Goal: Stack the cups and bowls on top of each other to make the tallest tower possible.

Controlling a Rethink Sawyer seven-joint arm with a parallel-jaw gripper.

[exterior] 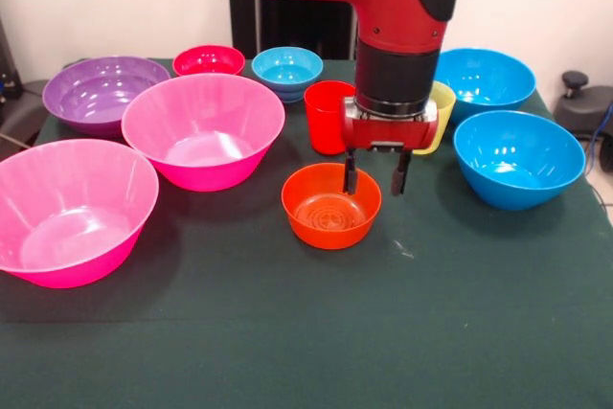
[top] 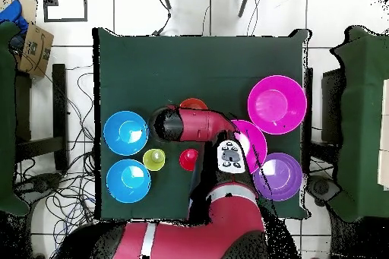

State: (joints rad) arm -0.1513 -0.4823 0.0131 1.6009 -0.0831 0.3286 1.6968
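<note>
Two open fingers [exterior: 374, 173] straddle the orange bowl's [exterior: 329, 208] right rim.

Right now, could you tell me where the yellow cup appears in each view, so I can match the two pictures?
Front view: the yellow cup stands right of centre, mostly hidden behind the gripper, in front of the far blue bowl.
Overhead view: the yellow cup sits lower left of centre, between the two blue bowls and the red cup.
Shared landmark: the red cup stands beside it in both.
</note>
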